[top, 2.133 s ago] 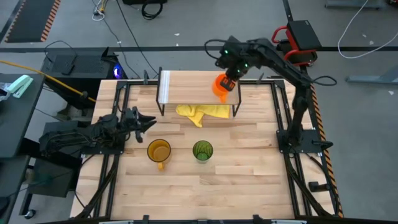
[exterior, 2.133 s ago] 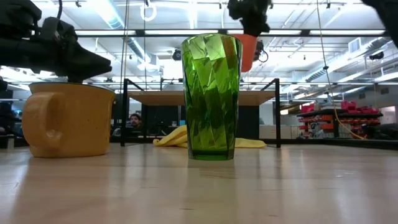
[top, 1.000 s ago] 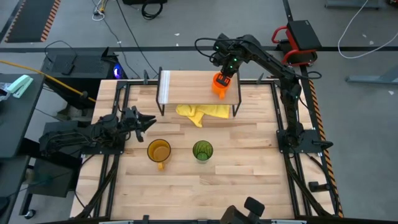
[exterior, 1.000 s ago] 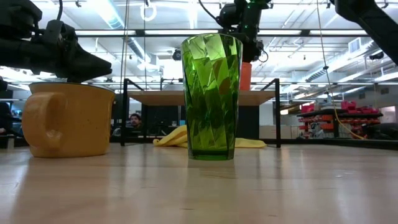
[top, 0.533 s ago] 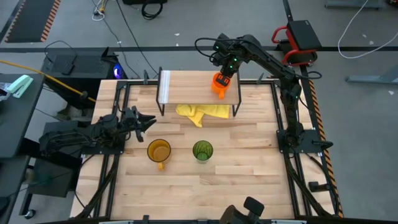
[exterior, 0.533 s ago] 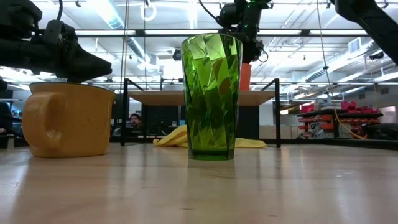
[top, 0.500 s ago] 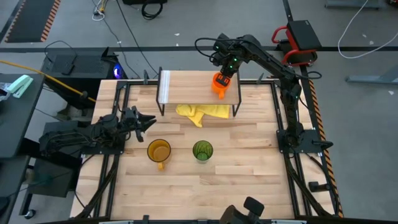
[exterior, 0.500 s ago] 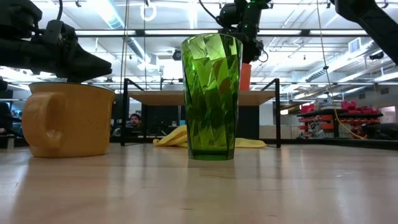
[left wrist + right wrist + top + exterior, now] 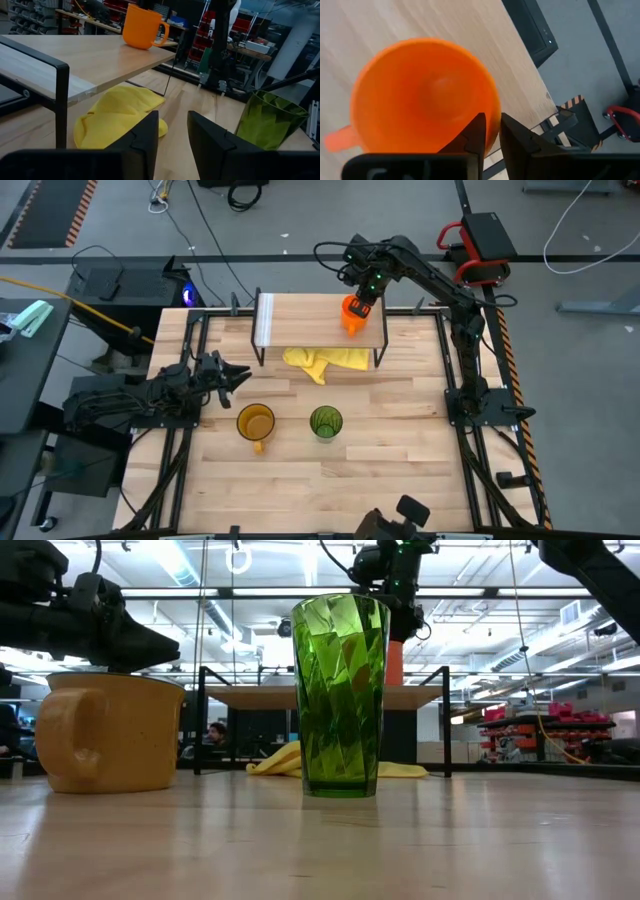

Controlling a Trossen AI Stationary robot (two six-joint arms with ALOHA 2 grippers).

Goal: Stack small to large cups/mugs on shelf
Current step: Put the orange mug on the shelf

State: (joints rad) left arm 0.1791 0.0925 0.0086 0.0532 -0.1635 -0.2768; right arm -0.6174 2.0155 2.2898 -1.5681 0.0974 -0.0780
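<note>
Right gripper (image 9: 489,132) fingers are opening around the orange mug (image 9: 352,316) rim near the shelf (image 9: 310,320) edge; careless release could tip it off.

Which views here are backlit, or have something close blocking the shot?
Low view: bright ceiling lights leave the left arm's tool a dark silhouette, and the green tumbler hides most of the orange mug. Right wrist view: the mug fills much of the picture's left half. High view: evenly lit, with the shelf in plain sight.

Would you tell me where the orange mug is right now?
In the high view, the orange mug stands upright at the shelf's right end, under the right gripper, above the yellow cloth.
</note>
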